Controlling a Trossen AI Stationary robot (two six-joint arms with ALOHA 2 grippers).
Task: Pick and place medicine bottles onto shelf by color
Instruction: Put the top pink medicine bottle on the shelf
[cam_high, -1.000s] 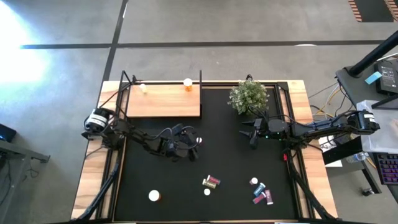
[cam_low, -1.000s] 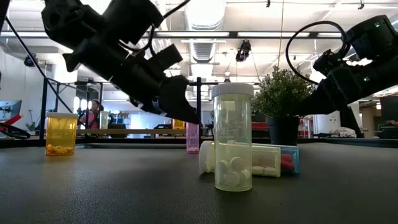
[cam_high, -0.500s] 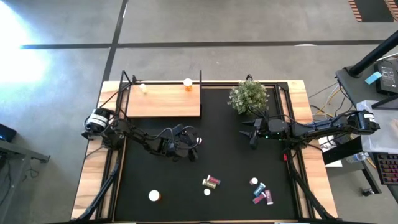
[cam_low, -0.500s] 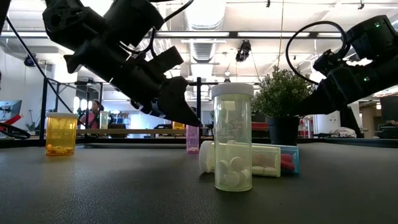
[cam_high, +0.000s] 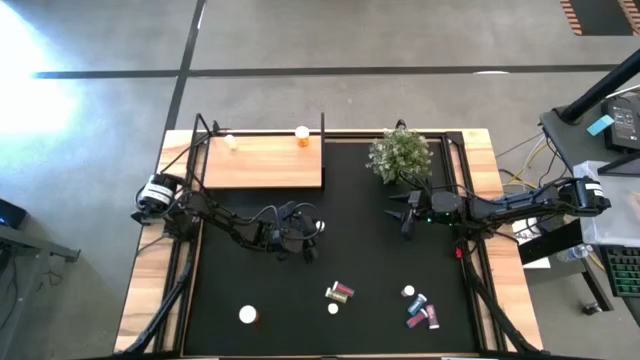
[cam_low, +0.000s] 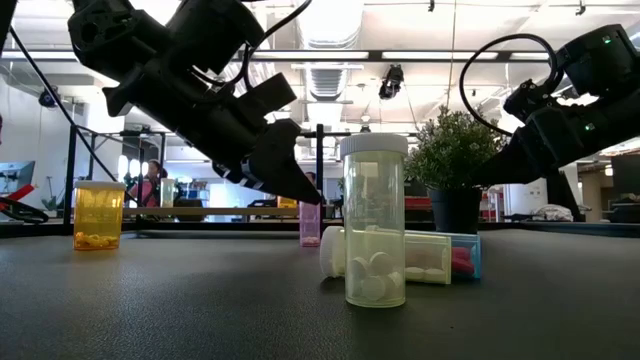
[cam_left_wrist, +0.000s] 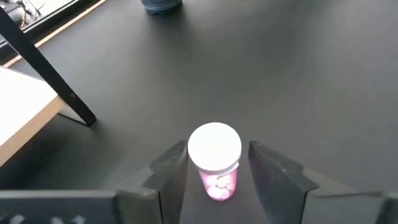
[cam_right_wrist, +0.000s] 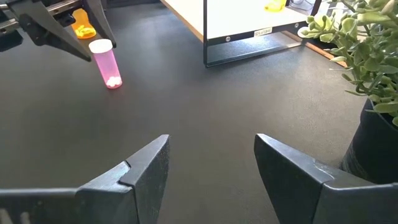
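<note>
Early on — two bottles (cam_high: 302, 133) on the shelf (cam_high: 264, 162) at upper left, five-odd loose at lower centre-right; left gripper (cam_left_wrist: 214, 180) fingers straddle the upright pink bottle (cam_left_wrist: 215, 160) mid-frame, grip unclear; right gripper (cam_right_wrist: 211, 168) waits, fingers apart.

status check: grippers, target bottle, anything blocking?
Left gripper straddling upright pink bottle, fingers close on both sides, contact unclear. Right gripper open, empty, beside plant. Path to shelf looks clear.
</note>
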